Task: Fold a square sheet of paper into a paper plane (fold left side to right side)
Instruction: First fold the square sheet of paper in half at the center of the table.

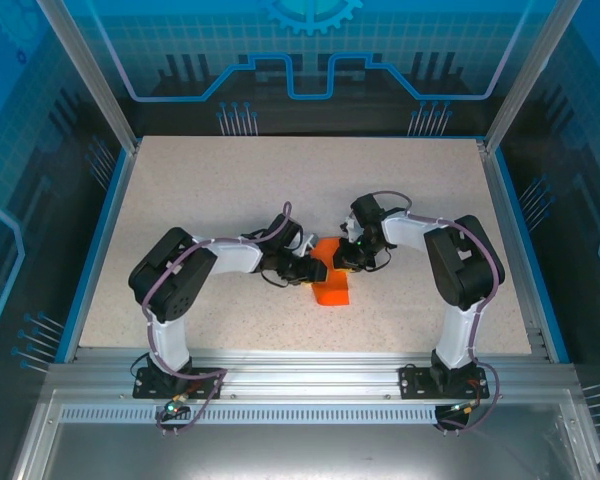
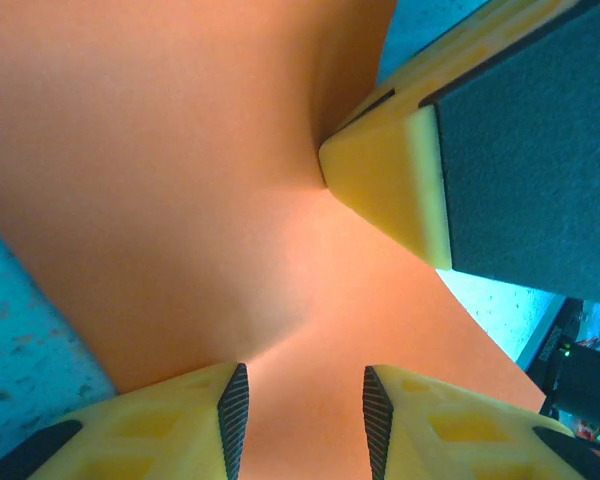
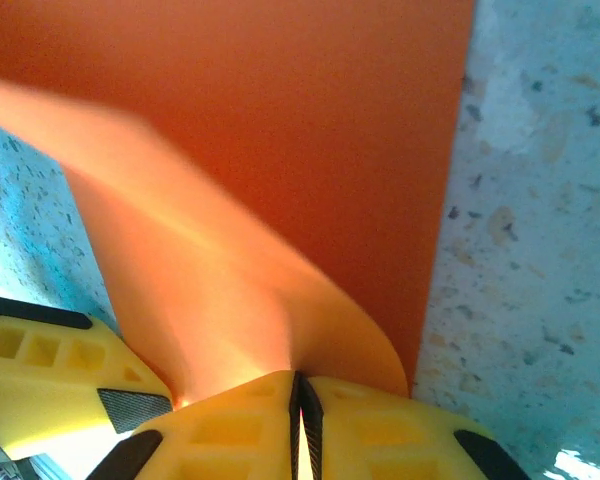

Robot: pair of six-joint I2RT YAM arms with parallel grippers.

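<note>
the square sheet of paper [image 1: 330, 285], light, floppy and quick to crease, lies mid-frame on the bench [image 1: 230, 190], best pinched at an edge: right claw [image 3: 298, 388] clamped on its curled edge, left claw [image 2: 305, 405] parted over it.

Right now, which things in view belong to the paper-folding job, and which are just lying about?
Job: orange sheet of paper; right gripper, shut on a lifted flap of it; left gripper, jaws apart, close to it.
Just there: speckled table; aluminium frame.
</note>
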